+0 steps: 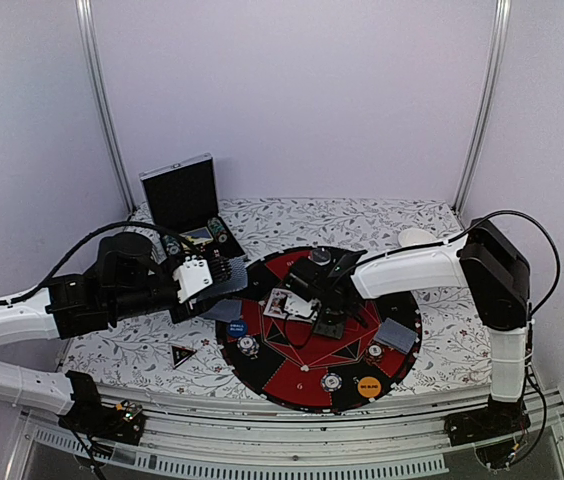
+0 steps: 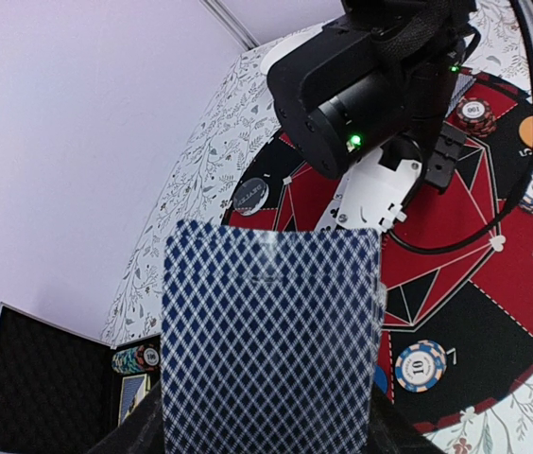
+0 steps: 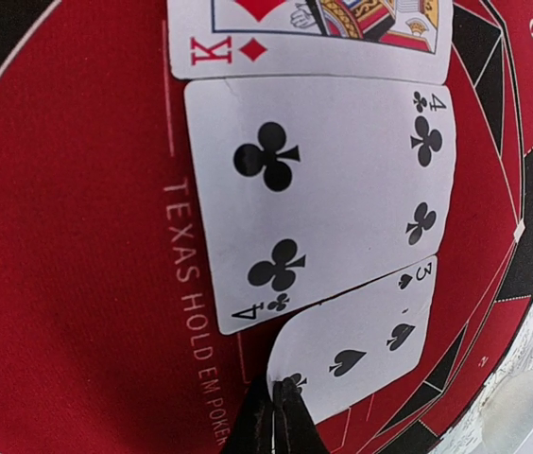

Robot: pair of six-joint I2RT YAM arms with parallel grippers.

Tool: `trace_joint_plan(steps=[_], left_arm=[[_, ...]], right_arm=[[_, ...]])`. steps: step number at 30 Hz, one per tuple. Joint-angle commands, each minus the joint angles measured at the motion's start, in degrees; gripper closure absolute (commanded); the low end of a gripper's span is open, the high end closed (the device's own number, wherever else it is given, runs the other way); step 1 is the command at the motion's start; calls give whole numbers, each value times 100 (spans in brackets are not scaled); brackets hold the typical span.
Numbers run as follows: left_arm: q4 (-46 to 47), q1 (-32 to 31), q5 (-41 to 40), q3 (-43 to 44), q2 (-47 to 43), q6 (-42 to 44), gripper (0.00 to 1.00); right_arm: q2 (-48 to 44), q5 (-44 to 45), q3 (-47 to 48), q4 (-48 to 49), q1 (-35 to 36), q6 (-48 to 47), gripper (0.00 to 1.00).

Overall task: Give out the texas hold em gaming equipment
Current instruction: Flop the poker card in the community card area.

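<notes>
My left gripper is closed on a deck of blue diamond-backed playing cards, held above the mat's left edge; the deck hides its jaws in the left wrist view. My right gripper is shut on the near corner of a face-up three of spades, low over the mat's centre. Beyond it lie a four of clubs and a king of diamonds. Striped chips, a blue button and an orange button sit on the mat. A black triangular marker lies left of it.
The round red-and-black mat covers the table's middle. An open black case stands at the back left with chips and cards at its foot. Face-down cards lie on the mat's right side. Metal frame posts rise at both back corners.
</notes>
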Motion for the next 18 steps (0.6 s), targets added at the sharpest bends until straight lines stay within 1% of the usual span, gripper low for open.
trace_joint_plan(steps=[1,6,8,10,13,18], left_arm=[[156,-34,32,7,-22,21,47],[162,-36,28,7,-24,21,47],[154,-36,37,7,-21,21,47],[154,-31,41,7,-19,21,46],[147,-36,41,7,-12,21,47],[150,-30,33,7,-24,21,46]], right_arm=[[147,-200,136,-167,75,118,96],[151,-218,136,-236,102,151,94],[159,-226,137,-256,101,163,92],[160,-235,151,-264,102,177,88],[139,-273,198,-278,111,196,79],[54,-351,167,-266,138,199,67]])
